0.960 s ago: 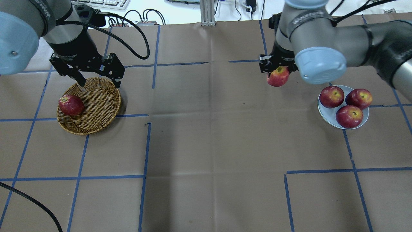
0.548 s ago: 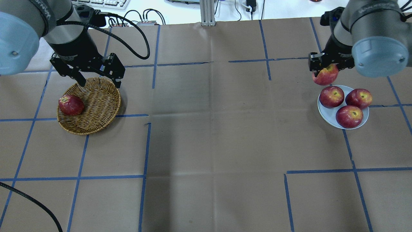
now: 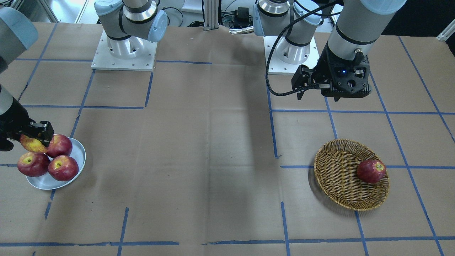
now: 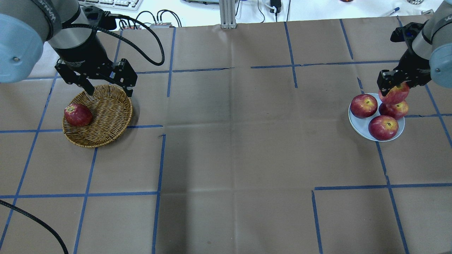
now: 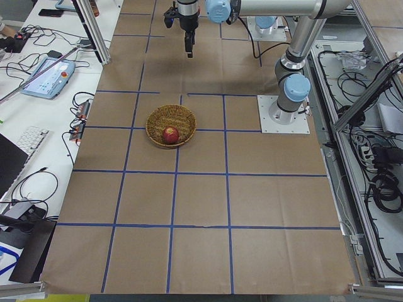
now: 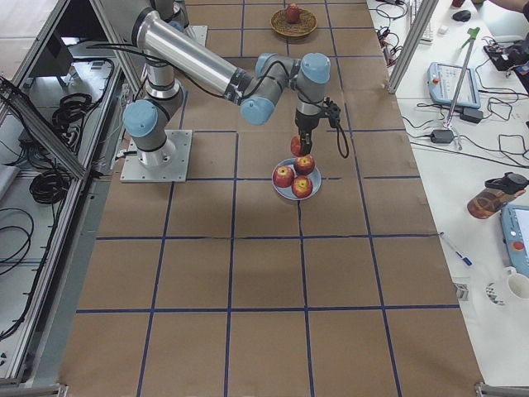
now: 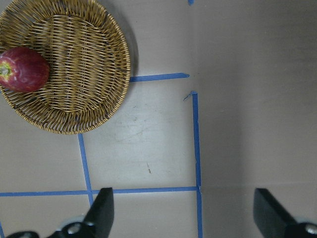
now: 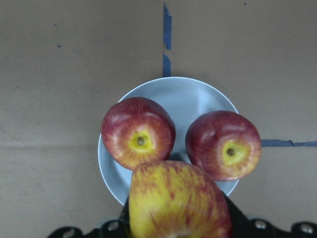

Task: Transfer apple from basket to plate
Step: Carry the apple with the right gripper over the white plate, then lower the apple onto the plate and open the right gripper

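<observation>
The fingers (image 3: 42,128) of the right gripper (image 4: 394,88) pinch the yellow-streaked apple (image 4: 398,94) from both sides and hold it in the air over the pale blue plate (image 4: 354,124), above the three dark red apples (image 4: 383,127) that already lie there. Whether it touches the one beneath it I cannot tell. The carry looks nearly done. What is left is to lower the fruit into the little free room on the dish, let go and draw back. The left gripper (image 4: 109,92) hangs with its fingers spread wide over bare table beside the wicker basket (image 4: 106,120), which has one dark red apple (image 4: 77,115) in it. A second ago the streaked apple was over bare table, well apart from the plate. Half a second ago it was at the plate's far edge. The left arm and the basket have not moved.
</observation>
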You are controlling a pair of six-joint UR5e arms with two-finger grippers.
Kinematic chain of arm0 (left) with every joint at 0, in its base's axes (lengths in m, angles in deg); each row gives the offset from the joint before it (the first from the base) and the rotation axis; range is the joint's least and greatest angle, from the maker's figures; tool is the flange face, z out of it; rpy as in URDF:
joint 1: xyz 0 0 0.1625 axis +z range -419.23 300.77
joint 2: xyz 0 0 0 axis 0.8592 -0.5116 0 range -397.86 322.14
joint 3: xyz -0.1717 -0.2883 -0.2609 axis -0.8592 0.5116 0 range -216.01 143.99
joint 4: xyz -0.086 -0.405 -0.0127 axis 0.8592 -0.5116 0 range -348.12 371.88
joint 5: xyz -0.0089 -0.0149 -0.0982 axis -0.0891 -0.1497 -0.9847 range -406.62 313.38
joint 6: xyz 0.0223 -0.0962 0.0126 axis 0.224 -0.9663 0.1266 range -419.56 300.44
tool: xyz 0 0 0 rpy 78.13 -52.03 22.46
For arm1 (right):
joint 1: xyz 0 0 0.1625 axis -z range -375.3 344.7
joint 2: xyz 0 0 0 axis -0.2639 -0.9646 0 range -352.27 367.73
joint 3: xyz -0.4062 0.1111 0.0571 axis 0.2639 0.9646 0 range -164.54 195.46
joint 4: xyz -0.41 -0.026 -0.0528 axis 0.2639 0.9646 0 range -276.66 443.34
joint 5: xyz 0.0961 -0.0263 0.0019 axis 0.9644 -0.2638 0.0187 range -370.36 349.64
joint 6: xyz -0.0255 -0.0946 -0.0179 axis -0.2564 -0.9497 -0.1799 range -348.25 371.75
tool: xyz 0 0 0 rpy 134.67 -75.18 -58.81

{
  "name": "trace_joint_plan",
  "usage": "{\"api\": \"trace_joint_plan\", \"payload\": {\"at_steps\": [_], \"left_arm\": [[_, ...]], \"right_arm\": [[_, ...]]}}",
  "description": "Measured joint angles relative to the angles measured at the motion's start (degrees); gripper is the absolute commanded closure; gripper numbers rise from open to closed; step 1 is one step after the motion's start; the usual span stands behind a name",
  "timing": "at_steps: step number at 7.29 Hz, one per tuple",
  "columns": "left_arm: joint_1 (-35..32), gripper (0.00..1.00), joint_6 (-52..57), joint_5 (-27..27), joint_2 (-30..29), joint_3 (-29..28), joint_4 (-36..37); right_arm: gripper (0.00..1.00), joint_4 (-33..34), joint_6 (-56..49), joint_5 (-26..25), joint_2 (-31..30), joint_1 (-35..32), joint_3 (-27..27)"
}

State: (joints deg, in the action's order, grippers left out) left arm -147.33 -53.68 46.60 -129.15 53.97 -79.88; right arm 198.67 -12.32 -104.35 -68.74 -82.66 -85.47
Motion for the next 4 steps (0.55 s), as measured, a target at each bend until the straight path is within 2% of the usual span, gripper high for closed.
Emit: {"api": "trace_joint_plan", "payload": {"at_steps": [4], "left_arm": [[-0.1,0.01,0.2,-0.1,0.4,-0.2,-0.1]], "right_arm": [[0.47,2.1,-1.2,-1.5,3.6,1.1,-1.7]]}}
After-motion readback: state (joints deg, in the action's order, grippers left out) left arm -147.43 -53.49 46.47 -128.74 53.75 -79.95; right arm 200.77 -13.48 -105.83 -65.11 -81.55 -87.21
